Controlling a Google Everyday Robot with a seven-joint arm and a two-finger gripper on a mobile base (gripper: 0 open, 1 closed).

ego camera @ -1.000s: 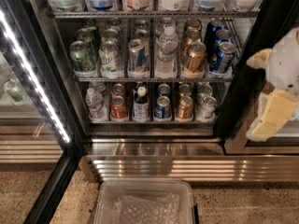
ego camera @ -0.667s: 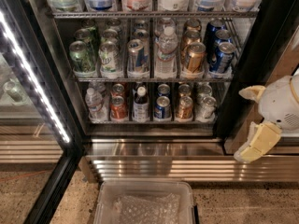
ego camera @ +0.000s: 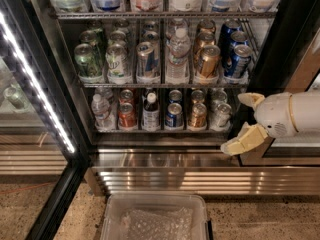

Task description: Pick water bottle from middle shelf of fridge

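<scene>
The fridge (ego camera: 280,39) stands open in the camera view. On its middle shelf (ego camera: 165,85), the water bottle (ego camera: 178,54), clear with a white cap, stands in the fourth lane from the left, between drink cans. My gripper (ego camera: 242,121) is at the right, outside the fridge's right frame, level with the lowest shelf. It is well below and right of the bottle. Its two cream fingers (ego camera: 245,140) are spread apart and hold nothing.
The glass door with its LED strip (ego camera: 37,84) is swung open at the left. The lowest shelf holds a second clear bottle (ego camera: 101,111), a dark white-capped bottle (ego camera: 151,111) and cans. A clear plastic bin (ego camera: 157,216) sits on the floor below the ribbed steel base (ego camera: 200,181).
My gripper has moved down and to the left, from beside the middle shelf's level to the lowest shelf's level. The bottles and cans have not moved.
</scene>
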